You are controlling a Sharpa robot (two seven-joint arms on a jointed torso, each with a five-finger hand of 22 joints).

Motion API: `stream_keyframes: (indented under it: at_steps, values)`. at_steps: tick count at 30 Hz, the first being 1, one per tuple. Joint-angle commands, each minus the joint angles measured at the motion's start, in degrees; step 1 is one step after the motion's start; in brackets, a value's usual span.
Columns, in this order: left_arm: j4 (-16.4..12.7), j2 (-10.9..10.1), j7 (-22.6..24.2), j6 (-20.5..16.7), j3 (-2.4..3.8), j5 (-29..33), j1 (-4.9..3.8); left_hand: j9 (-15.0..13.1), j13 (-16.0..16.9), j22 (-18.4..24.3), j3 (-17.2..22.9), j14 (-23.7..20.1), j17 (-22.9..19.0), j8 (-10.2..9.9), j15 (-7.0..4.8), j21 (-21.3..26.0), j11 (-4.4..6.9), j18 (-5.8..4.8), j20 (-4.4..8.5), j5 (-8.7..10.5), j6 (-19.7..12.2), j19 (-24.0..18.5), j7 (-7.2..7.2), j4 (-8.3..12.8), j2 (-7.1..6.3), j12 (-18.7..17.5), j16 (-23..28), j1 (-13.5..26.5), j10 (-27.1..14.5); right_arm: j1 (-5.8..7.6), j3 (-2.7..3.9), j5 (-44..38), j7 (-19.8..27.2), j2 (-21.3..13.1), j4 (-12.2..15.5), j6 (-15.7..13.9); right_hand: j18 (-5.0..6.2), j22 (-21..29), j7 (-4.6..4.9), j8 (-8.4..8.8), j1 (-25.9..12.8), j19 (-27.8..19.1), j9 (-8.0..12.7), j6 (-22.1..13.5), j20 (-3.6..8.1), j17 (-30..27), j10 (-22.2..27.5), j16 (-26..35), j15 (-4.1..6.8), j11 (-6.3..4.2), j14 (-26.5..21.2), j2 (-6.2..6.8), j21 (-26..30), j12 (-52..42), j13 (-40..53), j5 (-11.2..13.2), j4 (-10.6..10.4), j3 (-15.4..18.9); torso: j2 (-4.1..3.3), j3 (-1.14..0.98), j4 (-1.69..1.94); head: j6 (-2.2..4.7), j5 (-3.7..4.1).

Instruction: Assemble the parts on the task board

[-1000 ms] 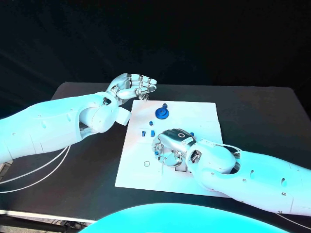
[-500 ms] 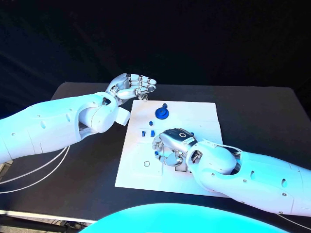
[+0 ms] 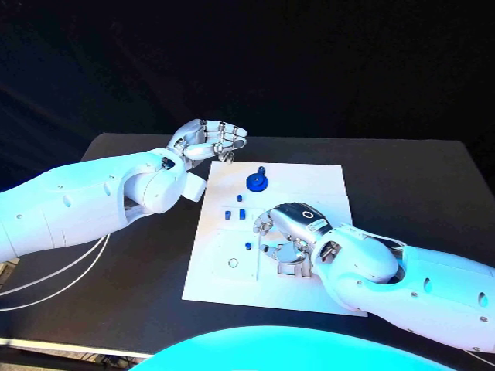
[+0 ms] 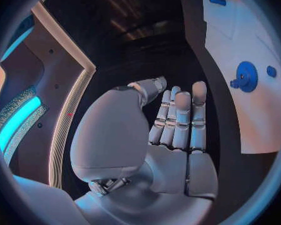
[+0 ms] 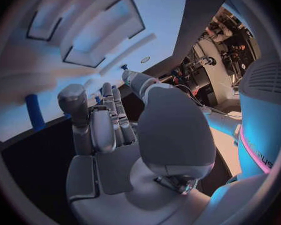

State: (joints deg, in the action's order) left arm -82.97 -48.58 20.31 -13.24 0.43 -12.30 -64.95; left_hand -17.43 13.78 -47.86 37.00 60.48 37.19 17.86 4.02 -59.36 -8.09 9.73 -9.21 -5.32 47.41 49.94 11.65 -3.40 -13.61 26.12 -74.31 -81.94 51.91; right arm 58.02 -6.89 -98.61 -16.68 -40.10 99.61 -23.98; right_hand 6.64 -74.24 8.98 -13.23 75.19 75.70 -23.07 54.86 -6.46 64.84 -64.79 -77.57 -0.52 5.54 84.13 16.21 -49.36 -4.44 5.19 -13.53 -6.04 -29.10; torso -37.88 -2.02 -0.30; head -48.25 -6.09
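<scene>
Your parts are small, stiff and likely light and slick, so pinch them across their short sides; the gear (image 3: 257,182) lies flat on the board (image 3: 315,185), beyond your right hand (image 3: 287,232), whose fingers curl down over the board, grasp hidden; your left hand (image 3: 209,141) hovers off the board's far corner, fingers together, empty.

The board (image 3: 315,290) lies mid-table (image 3: 426,178), a gear (image 3: 257,182) at its far end, small parts (image 3: 234,215) nearer, the right hand (image 3: 287,236) over its middle, the left hand (image 3: 209,141) beyond its far left corner.
</scene>
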Motion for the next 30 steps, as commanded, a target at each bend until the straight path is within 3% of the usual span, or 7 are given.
stream_keyframes:
  at_steps: [1,8,10,11,13,16,30]
  values:
    - [-0.1,-0.1,0.2,1.0,0.03,0.3,-0.03,0.1,-0.1,0.0,-0.3,-0.2,-0.1,-0.1,-0.01,0.3,0.0,0.81,-0.29,0.12,-0.5,-0.3,0.09,0.0,0.16,0.4,-0.1,0.4,-0.4,1.51,0.44,3.6,1.2,-2.9,1.8,1.1,0.48,-0.1,-0.12,0.43,0.7,0.2,0.1,-0.4,-0.13,0.3,0.8,0.0,-0.34,0.06,0.3,0.01,-0.1,-0.5,-0.1,0.2,0.0,1.1,-0.03,0.07,-0.11,0.46,0.35]
    - [-0.1,-0.2,0.2,1.0,0.02,0.3,-0.03,0.1,-0.1,0.0,-0.3,-0.2,-0.1,-0.1,0.01,0.3,-0.01,0.81,-0.31,0.14,-0.5,-0.3,0.09,0.0,0.14,0.4,-0.1,0.4,-0.5,5.19,1.02,8.9,3.5,-7.8,1.6,4.6,0.41,-0.2,0.03,1.23,2.1,0.5,0.5,-1.2,-0.19,0.7,2.5,-0.5,-0.45,0.25,0.5,-0.31,-0.1,-0.9,-0.2,0.3,0.0,2.7,0.0,0.04,-0.17,0.85,0.8]
    - [-0.1,-0.2,0.2,1.0,0.02,0.3,-0.02,0.1,-0.1,0.0,-0.3,-0.2,-0.1,-0.1,0.01,0.3,-0.01,0.81,-0.31,0.14,-0.5,-0.3,0.09,0.0,0.14,0.4,-0.1,0.4,-0.5,5.81,1.09,9.4,4.1,-8.7,0.7,5.3,0.59,0.3,0.31,2.34,3.4,0.2,0.9,-2.7,-0.44,-0.1,5.1,-0.3,-0.83,0.52,0.1,-1.03,1.3,-1.8,-0.6,-0.5,-0.8,7.7,-0.02,0.03,-0.14,0.94,0.87]
    - [-0.1,-0.2,0.2,1.0,0.02,0.3,-0.02,0.1,-0.1,0.0,-0.3,-0.2,-0.1,-0.1,0.01,0.3,-0.01,0.81,-0.31,0.14,-0.5,-0.3,0.09,0.0,0.14,0.4,-0.1,0.4,-0.5,6.02,1.12,9.6,4.4,-9.0,0.3,5.7,0.55,0.6,0.35,2.58,5.7,0.0,1.0,-2.8,-0.86,-0.4,6.8,-0.3,-0.83,0.86,-0.2,-2.64,2.4,-3.2,-0.8,-0.9,-2.0,12.6,-0.06,0.0,-0.08,1.02,0.94]
    - [-0.1,-0.2,0.2,1.1,0.02,0.3,-0.02,0.1,-0.1,0.0,-0.3,-0.2,-0.1,-0.1,0.01,0.3,-0.01,0.81,-0.31,0.14,-0.5,-0.3,0.09,0.0,0.14,0.4,-0.1,0.4,-0.5,6.28,1.14,9.7,4.7,-9.2,-0.5,6.5,0.86,0.9,0.43,2.94,8.4,-0.3,1.2,-3.0,-0.83,-1.1,9.0,-0.3,-1.18,1.0,-0.5,-3.68,3.7,-4.7,-1.0,-0.7,-4.5,18.3,-0.1,-0.04,-0.04,1.07,0.96]
    - [-0.1,-0.2,0.2,1.1,0.01,0.3,-0.02,0.1,-0.1,0.0,-0.3,-0.2,-0.1,-0.1,0.01,0.3,-0.01,0.81,-0.31,0.14,-0.5,-0.3,0.09,0.0,0.14,0.4,-0.1,0.4,-0.5,6.43,1.16,9.5,5.0,-9.3,-1.7,7.6,0.97,1.1,0.28,3.14,11.7,-0.5,1.3,-2.9,-0.96,-1.8,11.0,-0.3,-1.32,1.14,-0.9,-4.23,4.8,-6.6,-1.2,-0.4,-7.9,22.2,-0.13,-0.07,-0.05,1.02,1.02]
    - [-0.3,-0.4,0.1,1.1,0.0,0.3,-0.02,0.1,-0.1,0.0,-0.4,-0.3,-0.2,0.0,0.03,0.4,-0.04,0.81,-0.34,0.14,-0.6,-0.3,0.1,-0.1,0.12,0.4,-0.1,0.4,-0.6,6.28,1.11,8.5,4.4,-8.4,-3.7,10.1,0.4,-0.6,0.03,2.41,14.8,1.5,1.3,-0.5,-0.49,0.1,9.4,-1.6,-0.71,0.46,0.2,-5.45,1.1,-10.6,-0.9,-0.3,-10.5,21.6,-0.15,0.0,-0.04,0.84,0.96]
